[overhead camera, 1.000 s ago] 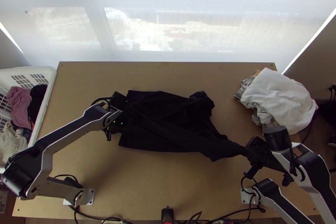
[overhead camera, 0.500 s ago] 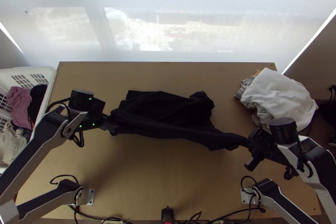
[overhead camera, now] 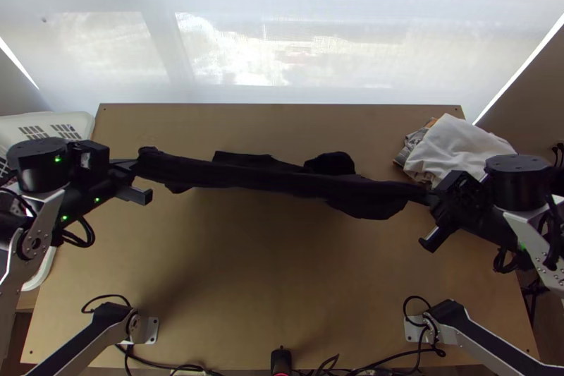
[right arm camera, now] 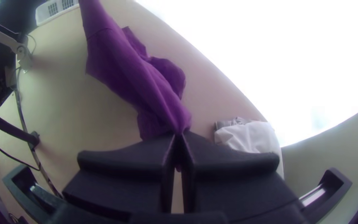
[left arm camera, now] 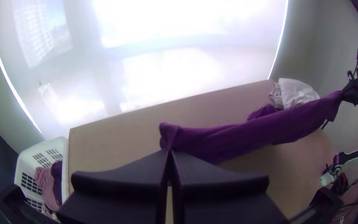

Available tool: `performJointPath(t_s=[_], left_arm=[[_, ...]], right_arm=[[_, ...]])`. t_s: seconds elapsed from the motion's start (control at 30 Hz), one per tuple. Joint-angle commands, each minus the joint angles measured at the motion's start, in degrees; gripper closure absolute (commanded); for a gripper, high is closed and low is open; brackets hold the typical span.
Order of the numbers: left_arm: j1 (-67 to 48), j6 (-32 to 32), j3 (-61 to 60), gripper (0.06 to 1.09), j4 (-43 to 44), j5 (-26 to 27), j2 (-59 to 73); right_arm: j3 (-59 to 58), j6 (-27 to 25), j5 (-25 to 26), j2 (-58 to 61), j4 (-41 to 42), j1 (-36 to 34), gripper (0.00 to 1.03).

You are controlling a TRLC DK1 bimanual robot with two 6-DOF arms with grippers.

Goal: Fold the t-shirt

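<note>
While the dark t-shirt (overhead camera: 282, 177) is hanging as a long, narrow, softly pleated band across the middle of the smooth wooden table (overhead camera: 247, 291), both grippers are pinching its ends. Over the table's left part, the left gripper (overhead camera: 135, 163) is holding one bunched end, its wide flat fingers pressing together at the tips and a rounded tuft of fabric protruding past them. Over the table's right part, the right gripper (overhead camera: 426, 196) is clamping the other end, where creases are converging in a fan between its tips; which parts of the garment the two are gripping, one cannot tell. Along the band's far side, a rounded lobe and a straighter-edged flap of the same cloth are showing. At the table's far right corner, a loosely draped white cloth (overhead camera: 462, 143) is resting over crumpled grey fabric (right arm camera: 228, 122). Beside the table's left edge, a slotted white plastic basket (overhead camera: 77, 122) is containing a rumpled pink garment (left arm camera: 42, 180).
</note>
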Motion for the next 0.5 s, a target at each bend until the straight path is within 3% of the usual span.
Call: performJointPath(t_s=[0.0, 0.27, 0.47], left_arm=[[1.94, -0.53, 5.73, 1.05, 2.31, 0.23, -3.81], [1.94, -1.23, 8.45, 1.05, 4.94, 0.15, -9.26], [3.79, 0.62, 7.93, 1.05, 8.02, 0.06, -10.58]], right_arm=[[8.36, 0.23, 0.96, 1.91, -0.04, 0.18, 1.00], [17.07, -0.65, 2.98, 1.99, 2.33, 0.36, 1.00], [16.54, -1.71, 3.51, 2.43, 4.88, 0.62, 1.00]])
